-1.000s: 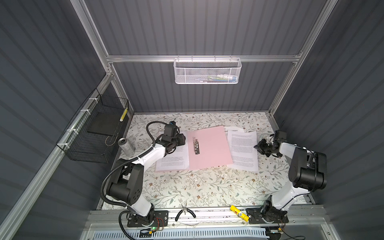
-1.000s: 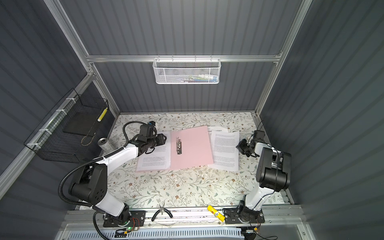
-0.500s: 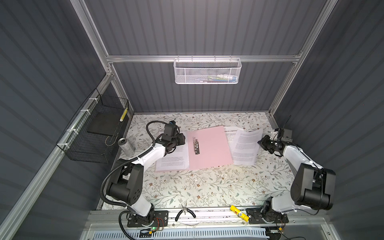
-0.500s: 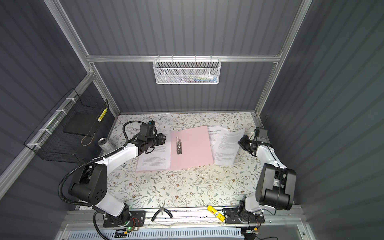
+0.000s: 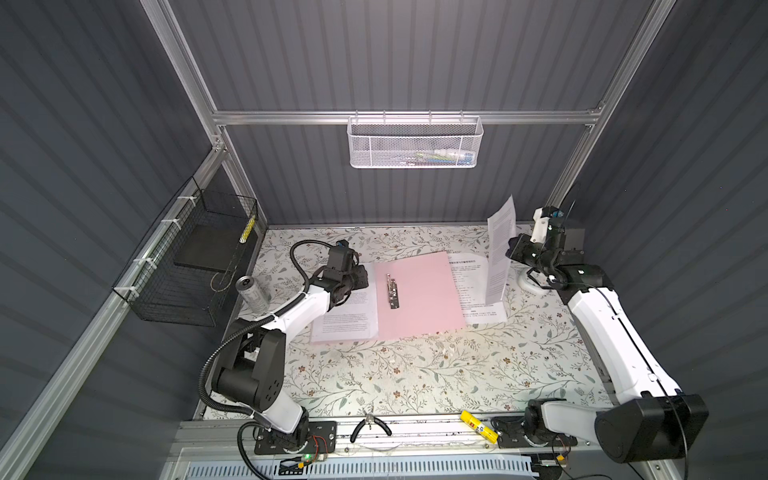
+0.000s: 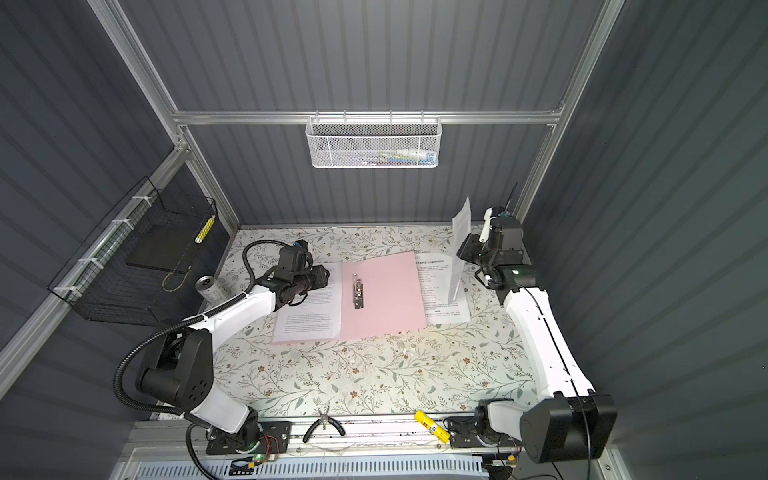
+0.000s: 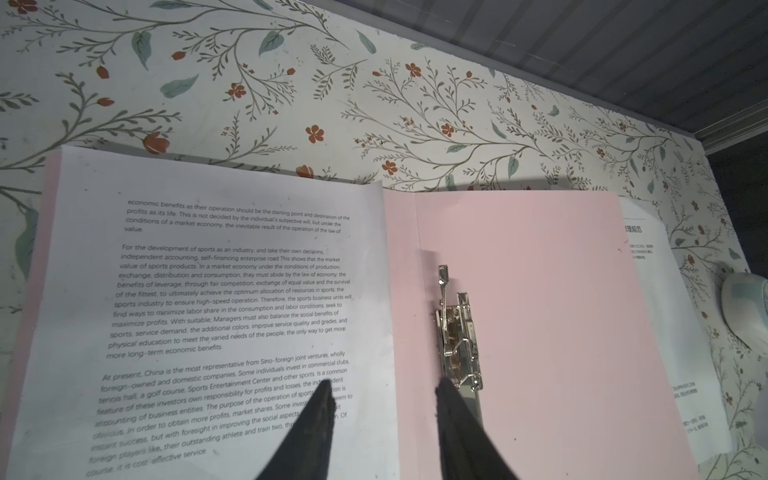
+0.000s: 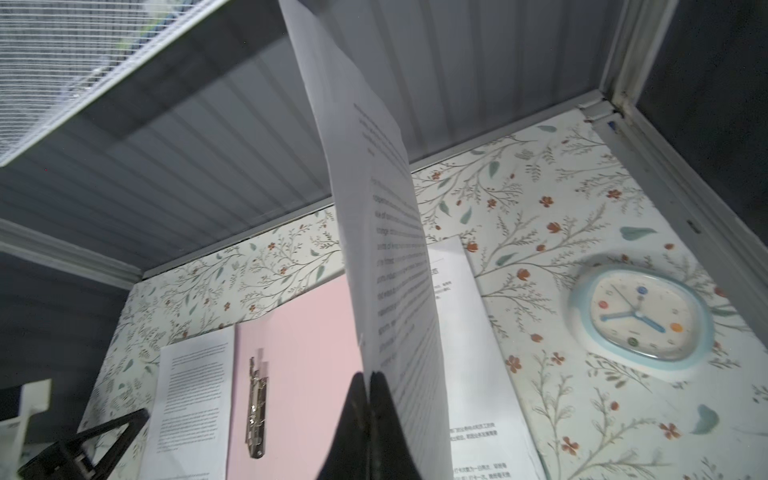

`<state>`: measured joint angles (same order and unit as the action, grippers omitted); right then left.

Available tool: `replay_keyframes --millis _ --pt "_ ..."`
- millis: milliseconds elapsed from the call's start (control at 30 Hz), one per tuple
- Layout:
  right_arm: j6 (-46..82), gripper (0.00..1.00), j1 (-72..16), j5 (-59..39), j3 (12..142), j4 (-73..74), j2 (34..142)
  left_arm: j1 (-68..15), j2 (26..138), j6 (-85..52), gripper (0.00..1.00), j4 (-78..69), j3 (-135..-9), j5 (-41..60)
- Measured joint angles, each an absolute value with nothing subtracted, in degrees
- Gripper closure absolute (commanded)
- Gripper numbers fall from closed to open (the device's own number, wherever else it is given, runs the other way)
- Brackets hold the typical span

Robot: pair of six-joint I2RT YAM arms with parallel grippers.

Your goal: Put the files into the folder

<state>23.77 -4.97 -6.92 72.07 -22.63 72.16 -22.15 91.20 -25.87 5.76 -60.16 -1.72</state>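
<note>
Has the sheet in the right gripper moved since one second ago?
Yes. The sheet lay flat beside the pink folder. Now the right gripper holds it upright, swung up from the side away from the folder.

Three printed sheets [image 5: 500,253] show: one centre left, one centre right, one upright at right. One pink folder [image 5: 419,295], one clock [image 8: 640,316], one can [image 5: 251,293], two wire baskets [image 5: 413,143], one pliers [image 5: 371,428], one yellow tube [image 5: 478,424], two robot arms [image 5: 299,316].
</note>
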Motion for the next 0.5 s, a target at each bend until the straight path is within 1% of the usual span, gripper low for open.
replay_keyframes --millis 200,500 --pt "27.2 1.00 -10.8 -13.8 75.2 -20.5 76.3 -22.2 91.1 -25.9 0.57 5.8 -60.2 -2.2" --pt "28.7 1.00 -20.1 -19.1 79.9 -17.5 82.9 -22.2 87.9 -25.8 0.57 6.6 -59.5 -4.6"
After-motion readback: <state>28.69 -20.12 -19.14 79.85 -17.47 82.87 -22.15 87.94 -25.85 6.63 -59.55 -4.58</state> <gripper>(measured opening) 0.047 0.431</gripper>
